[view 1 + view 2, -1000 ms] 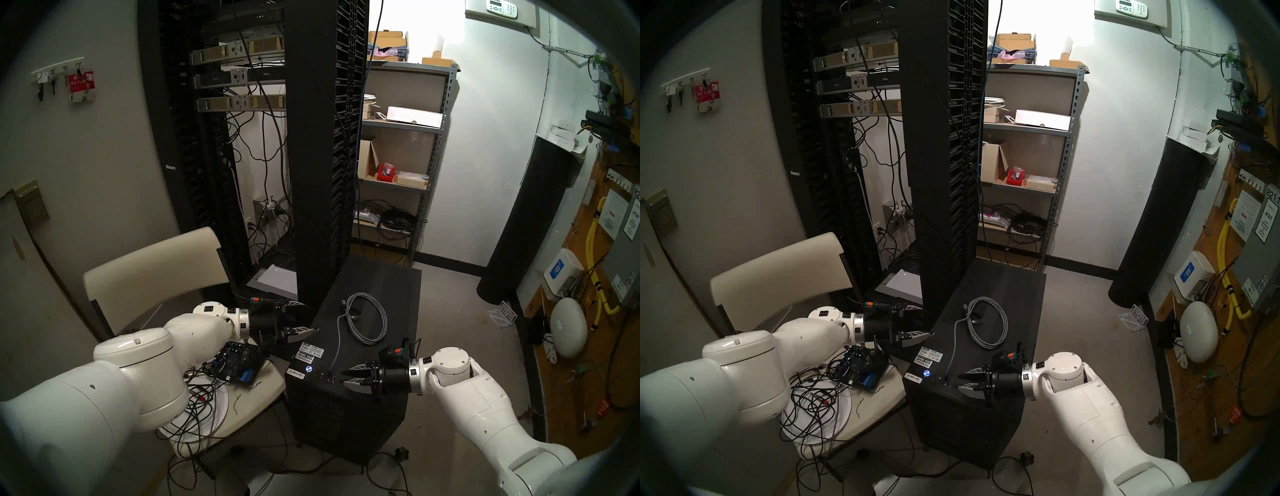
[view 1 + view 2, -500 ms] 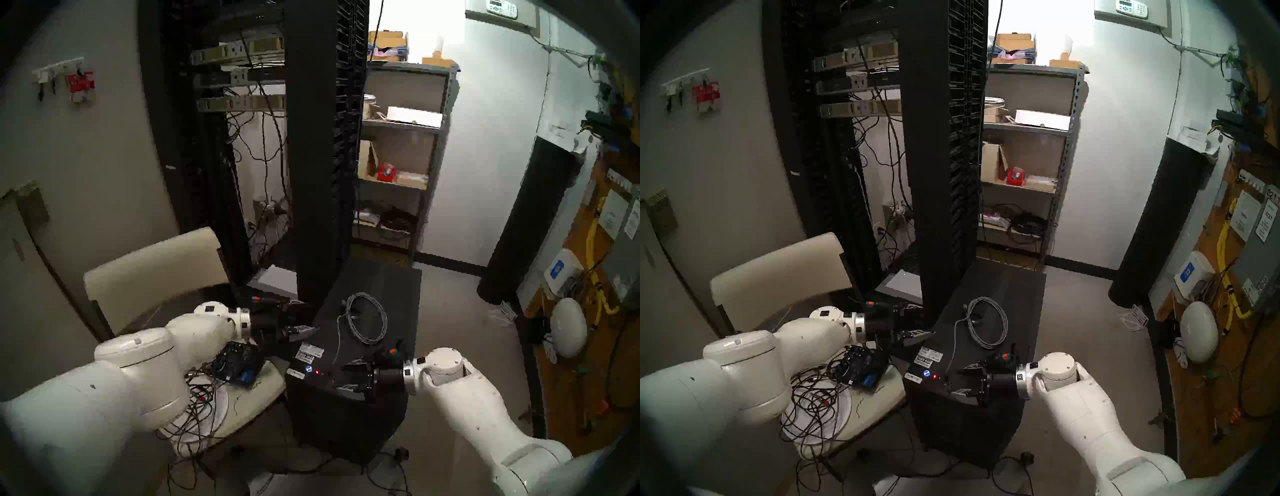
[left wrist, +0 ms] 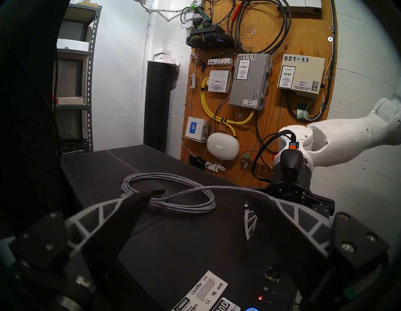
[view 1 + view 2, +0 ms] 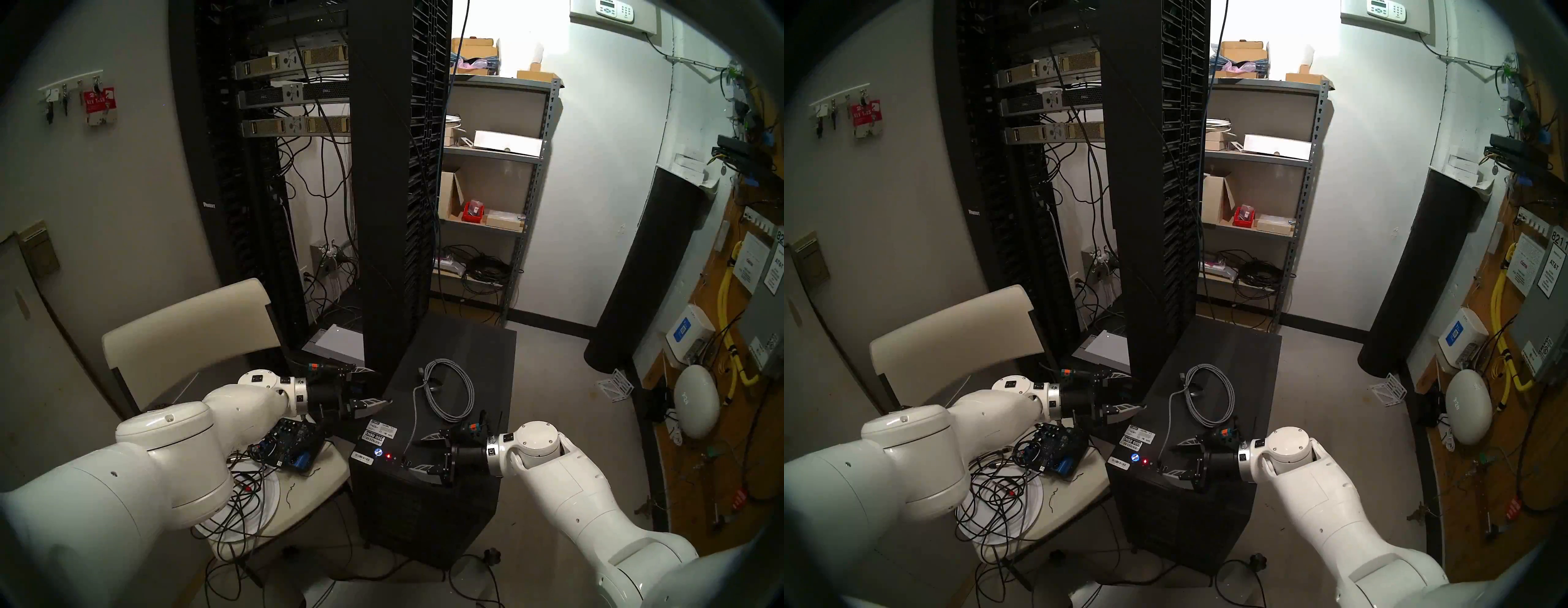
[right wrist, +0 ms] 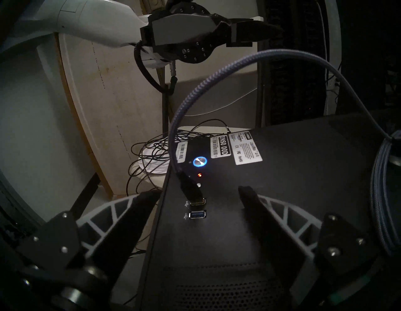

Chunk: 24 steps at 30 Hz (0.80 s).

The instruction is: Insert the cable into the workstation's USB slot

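Cable (image 5: 219, 71) plug sitting tilted in workstation (image 5: 282, 173) slot, between right gripper's (image 5: 198, 192) parted jaws; risking popping out.

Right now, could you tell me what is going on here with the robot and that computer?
The robot is plugging a grey braided cable into the workstation. The cable's dark plug stands in the upper of two USB slots on the top panel; the blue slot below is empty. The right pincer is open around the plug, not gripping it. The left pincer hangs open to the left of the coiled rest of the cable.
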Available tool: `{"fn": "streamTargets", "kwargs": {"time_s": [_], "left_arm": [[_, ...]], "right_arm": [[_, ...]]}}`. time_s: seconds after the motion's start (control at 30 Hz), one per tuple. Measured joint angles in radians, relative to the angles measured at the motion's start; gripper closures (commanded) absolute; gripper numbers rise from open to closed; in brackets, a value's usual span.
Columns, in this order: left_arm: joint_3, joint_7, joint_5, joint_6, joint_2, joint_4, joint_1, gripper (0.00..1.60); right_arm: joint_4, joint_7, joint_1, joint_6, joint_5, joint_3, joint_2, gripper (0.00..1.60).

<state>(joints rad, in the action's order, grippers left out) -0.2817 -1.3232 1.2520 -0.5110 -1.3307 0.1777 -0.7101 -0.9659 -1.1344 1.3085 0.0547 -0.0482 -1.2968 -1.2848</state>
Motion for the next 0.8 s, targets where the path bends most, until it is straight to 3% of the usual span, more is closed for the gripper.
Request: {"fn": "streamTargets", "kwargs": {"time_s": [0.07, 0.1, 0.37, 0.8], "left_arm": [[0.0, 0.0, 0.0, -0.001, 0.0, 0.0, 0.0, 0.0], [-0.001, 0.001, 0.0, -0.001, 0.0, 0.0, 0.0, 0.0], [-0.002, 0.002, 0.0, -0.002, -0.001, 0.0, 0.0, 0.0], [-0.004, 0.006, -0.001, -0.007, -0.001, 0.0, 0.0, 0.0]], "right_arm": [[0.0, 0.001, -0.003, 0.004, 0.0, 0.0, -0.002, 0.35], [0.001, 0.002, -0.005, 0.007, 0.0, 0.0, -0.004, 0.43], [0.034, -0.007, -0.023, 0.026, 0.0, 0.013, -0.021, 0.7], [0.076, -0.029, -0.047, 0.042, 0.0, 0.038, -0.042, 0.84]]}}
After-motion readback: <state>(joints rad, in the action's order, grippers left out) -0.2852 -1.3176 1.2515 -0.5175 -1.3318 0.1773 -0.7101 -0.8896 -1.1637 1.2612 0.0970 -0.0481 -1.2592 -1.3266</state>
